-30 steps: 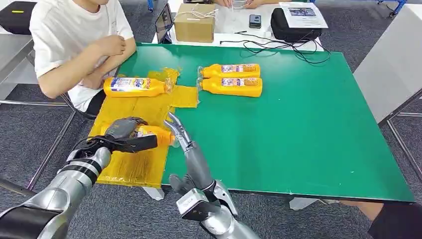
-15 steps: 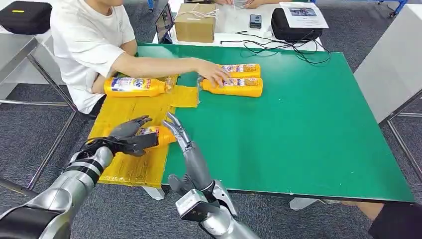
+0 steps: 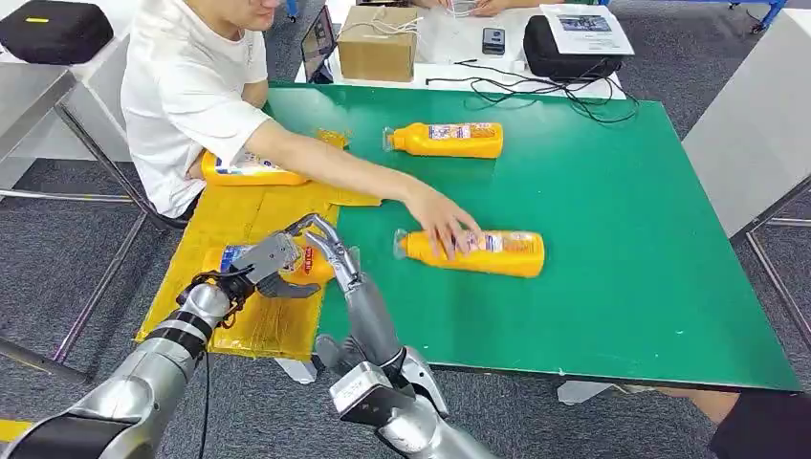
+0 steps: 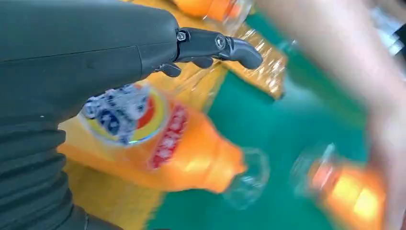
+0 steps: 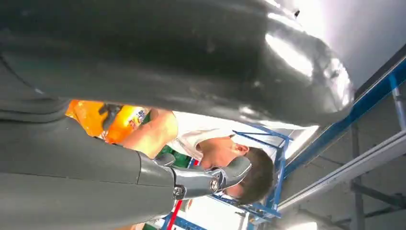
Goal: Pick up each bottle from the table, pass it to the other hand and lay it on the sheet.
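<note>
Left hand (image 3: 266, 260) rests on orange bottle (image 3: 287, 264), label unreadable.

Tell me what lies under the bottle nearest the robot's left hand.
The bottle lies on the yellow sheet, its neck end at the sheet's edge beside the green table. The left hand covers part of it, so the sheet right beneath cannot be seen.

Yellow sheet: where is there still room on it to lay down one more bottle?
The crinkly yellow plastic sheet is bare in its middle, between the far orange bottle by the person's arm and the near orange bottle. The near end is crowded by the left robot hand and right robot hand.
</note>
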